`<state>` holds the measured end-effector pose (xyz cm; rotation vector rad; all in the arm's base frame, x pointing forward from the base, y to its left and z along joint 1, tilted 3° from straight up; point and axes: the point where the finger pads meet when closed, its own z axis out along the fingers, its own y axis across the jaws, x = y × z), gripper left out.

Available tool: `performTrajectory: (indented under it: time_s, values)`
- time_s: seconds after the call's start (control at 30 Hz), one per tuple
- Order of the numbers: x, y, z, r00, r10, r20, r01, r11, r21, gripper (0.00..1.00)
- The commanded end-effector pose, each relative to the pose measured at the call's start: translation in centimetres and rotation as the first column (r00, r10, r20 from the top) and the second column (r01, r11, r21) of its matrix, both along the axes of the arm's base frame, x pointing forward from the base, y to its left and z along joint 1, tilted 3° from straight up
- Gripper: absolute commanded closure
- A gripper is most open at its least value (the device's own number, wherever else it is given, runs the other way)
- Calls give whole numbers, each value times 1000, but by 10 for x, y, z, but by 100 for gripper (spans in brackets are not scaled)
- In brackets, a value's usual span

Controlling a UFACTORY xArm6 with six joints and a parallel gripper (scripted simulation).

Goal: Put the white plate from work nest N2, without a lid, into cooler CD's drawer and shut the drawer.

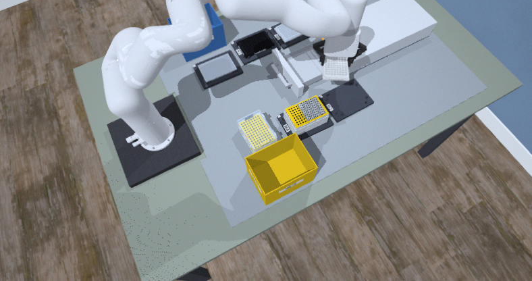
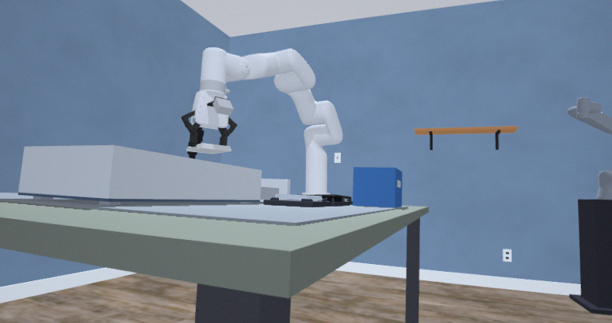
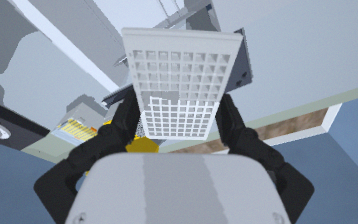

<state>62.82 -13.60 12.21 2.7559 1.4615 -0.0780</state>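
Arm stretched over cooler, gripper (image 2: 209, 144) pointing down, fingers clamping white plate (image 1: 335, 68).

The glossy white six-joint arm (image 1: 156, 51) is made of thick rounded tube segments with bulging joints. Its round flanged foot (image 1: 158, 142) has two short white connector stubs and stands on a dark grey square base plate (image 1: 128, 167). The black two-finger gripper (image 2: 208, 143) has bent linkage fingers under a white wrist housing with a small grey box.
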Motion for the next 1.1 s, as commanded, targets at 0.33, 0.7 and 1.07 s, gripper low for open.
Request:
performTrajectory:
  time_s: [0.33,0.7,1.07]
  values:
    - [-8,33,2,909,418,-5,-417,909,15,100]
    - [-15,59,1,849,529,-8,-529,849,20,100]
    - [-22,82,0,849,529,-8,-529,849,20,100]
